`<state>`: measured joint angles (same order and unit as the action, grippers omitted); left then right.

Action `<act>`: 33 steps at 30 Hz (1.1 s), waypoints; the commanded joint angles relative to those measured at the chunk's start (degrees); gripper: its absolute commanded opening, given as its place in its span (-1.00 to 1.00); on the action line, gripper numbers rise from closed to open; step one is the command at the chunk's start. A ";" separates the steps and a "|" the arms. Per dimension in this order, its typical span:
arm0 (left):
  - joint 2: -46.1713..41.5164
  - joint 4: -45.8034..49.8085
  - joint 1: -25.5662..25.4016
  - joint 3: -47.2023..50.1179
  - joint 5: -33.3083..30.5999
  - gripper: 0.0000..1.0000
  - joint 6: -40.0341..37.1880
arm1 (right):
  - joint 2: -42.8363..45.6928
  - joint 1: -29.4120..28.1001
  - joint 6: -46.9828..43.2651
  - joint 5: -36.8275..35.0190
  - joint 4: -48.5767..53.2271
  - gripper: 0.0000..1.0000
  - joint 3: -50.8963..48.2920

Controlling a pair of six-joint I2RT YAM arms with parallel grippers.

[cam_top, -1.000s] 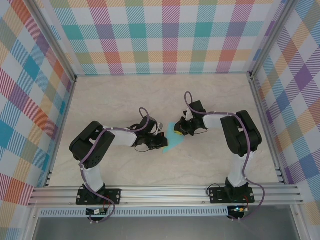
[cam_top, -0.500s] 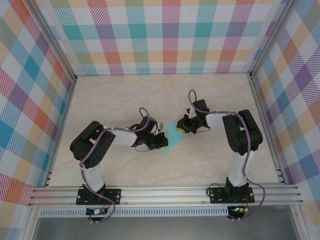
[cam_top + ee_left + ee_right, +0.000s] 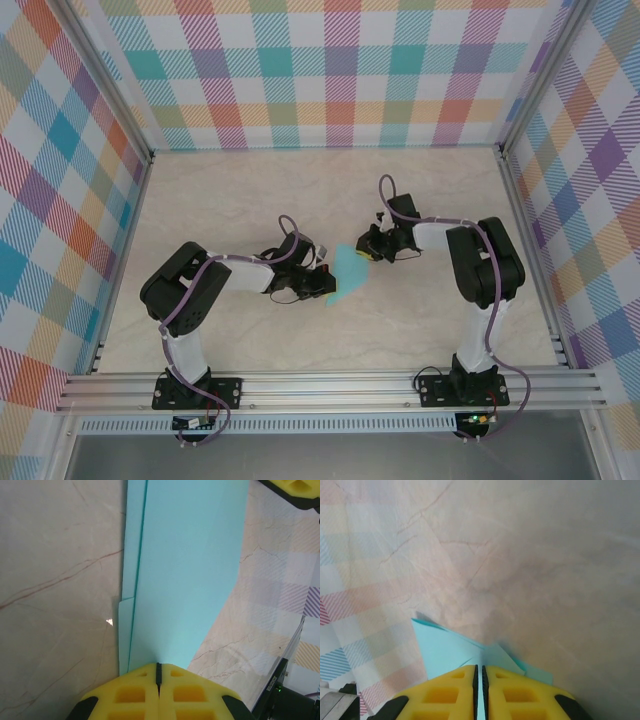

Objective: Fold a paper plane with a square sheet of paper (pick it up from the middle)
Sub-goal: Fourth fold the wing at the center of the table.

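Claw tips of the left arm (image 3: 158, 672) are pressed flat together on the near end of the turquoise paper (image 3: 190, 570), whose yellow pads meet in a hairline seam where the paper comes out. From that pinch the paper runs away as a long folded strip. A second, narrower layer peeks out along its left edge, and a small step shows in that edge close to the pads.

At the paper's far end the right claw (image 3: 480, 672) is over it, slightly open. Its yellow pads are almost touching, with a sliver of turquoise between them. Beyond those pads the paper (image 3: 445, 652) fans out in several overlapping pointed layers.

From above, the paper (image 3: 348, 272) lies between the two claws. The left claw (image 3: 320, 283) is at its lower left end and the right claw (image 3: 368, 250) at its upper right end. Whether the paper rests on the marbled counter (image 3: 250, 200) or is lifted just off it I cannot tell.

Around the paper the counter is pale and veined. Plaid walls (image 3: 340, 70) stand beyond the paper on three sides, and a metal rail (image 3: 330, 385) with both arm bases runs on the near side of it.
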<state>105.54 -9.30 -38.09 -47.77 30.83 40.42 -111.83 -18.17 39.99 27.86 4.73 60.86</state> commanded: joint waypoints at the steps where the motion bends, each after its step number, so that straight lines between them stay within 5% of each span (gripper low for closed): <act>1: 5.60 11.59 0.12 3.42 -6.48 -0.98 -1.89 | -1.11 1.99 -1.32 -5.79 -0.80 -0.70 0.99; 10: 5.82 11.32 0.12 3.39 -6.22 -0.97 -1.88 | -0.89 3.49 -2.23 -4.98 1.26 -0.69 2.66; 20: 5.86 11.24 0.12 3.13 -5.95 -0.97 -1.78 | 10.05 3.07 -1.45 -0.67 0.46 -0.57 -1.60; 33: 5.71 11.71 0.12 2.93 -6.04 -0.98 -2.09 | 7.99 -8.94 2.27 2.16 -3.18 -0.82 -6.85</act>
<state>105.80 -9.15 -37.93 -48.03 31.46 40.21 -102.28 -26.24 41.19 28.77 3.49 55.07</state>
